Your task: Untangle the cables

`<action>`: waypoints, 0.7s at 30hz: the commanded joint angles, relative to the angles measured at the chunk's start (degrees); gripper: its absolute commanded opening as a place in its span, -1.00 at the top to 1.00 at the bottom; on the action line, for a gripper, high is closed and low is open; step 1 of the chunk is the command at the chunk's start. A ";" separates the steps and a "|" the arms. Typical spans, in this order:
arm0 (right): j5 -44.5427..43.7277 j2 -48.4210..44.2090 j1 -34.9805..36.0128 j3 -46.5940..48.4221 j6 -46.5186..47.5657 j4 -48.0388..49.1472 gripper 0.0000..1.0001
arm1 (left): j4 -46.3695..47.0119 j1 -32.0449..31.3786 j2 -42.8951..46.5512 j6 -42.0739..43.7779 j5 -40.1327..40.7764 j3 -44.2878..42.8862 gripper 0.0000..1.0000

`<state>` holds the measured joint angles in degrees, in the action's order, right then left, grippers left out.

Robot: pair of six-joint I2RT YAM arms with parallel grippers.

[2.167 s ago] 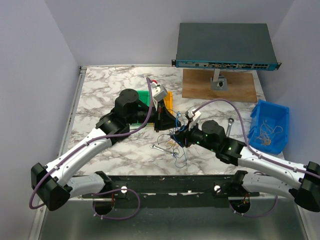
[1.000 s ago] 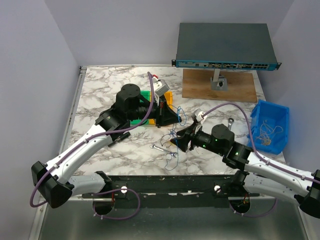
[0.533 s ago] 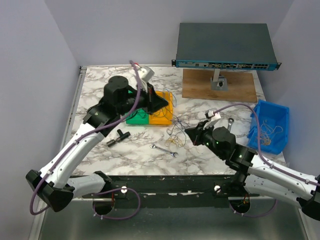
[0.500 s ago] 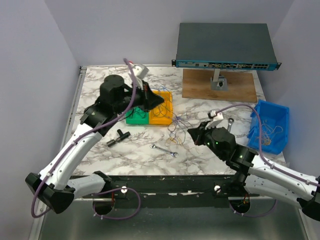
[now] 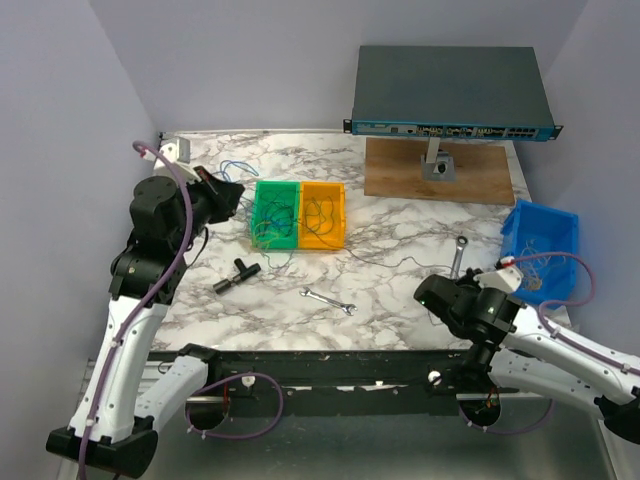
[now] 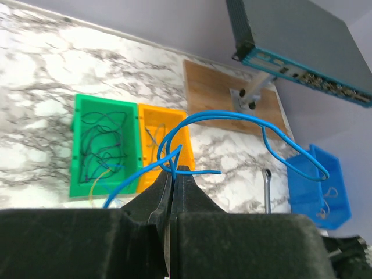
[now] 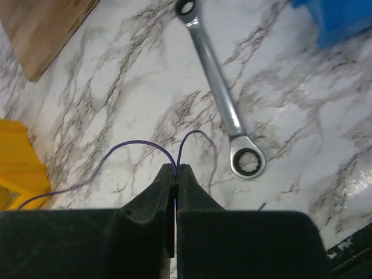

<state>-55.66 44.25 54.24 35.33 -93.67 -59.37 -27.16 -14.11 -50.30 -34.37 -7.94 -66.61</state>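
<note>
Cables [image 5: 272, 218] lay mostly in the green tray [image 5: 275, 183] and the yellow tray [image 5: 322, 184]. One blue wire [image 6: 232, 116] was pinched tight in the left claw [image 6: 174, 173], high at the far left. One purple wire [image 7: 136, 144] was pinched tight in the right claw [image 7: 175, 170], low at the near right, near a wrench [image 7: 218, 96]. The arms were spread wide, likely to draw each strand free.

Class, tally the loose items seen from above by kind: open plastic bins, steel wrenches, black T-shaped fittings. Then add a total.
Open plastic bins: 3 (green bin, orange bin, blue bin)
Steel wrenches: 2 (small flat spanner, long ratchet wrench)
Black T-shaped fitting: 1
Total: 6
</note>
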 commanded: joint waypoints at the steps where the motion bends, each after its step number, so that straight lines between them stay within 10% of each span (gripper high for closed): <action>1: -6.70 -0.62 -0.12 2.37 -26.74 -20.99 0.98 | -3.49 2.40 2.94 -1.31 6.26 -1.55 1.00; 10: -8.98 -7.91 -0.15 2.32 -16.25 -17.65 0.98 | -11.00 6.08 1.98 -1.70 14.87 -6.58 1.00; 15: 7.97 -13.87 -0.18 -1.56 45.09 27.09 -0.25 | 2.09 6.20 2.55 1.60 -10.28 -1.70 1.00; 21: 22.14 -14.59 -0.09 -2.47 61.17 41.58 -0.70 | 2.87 6.02 -2.06 4.45 -30.34 -5.09 1.00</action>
<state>-44.82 29.23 54.04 32.95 -54.89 -35.62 -26.89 -8.01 -49.98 -33.08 -20.67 -69.14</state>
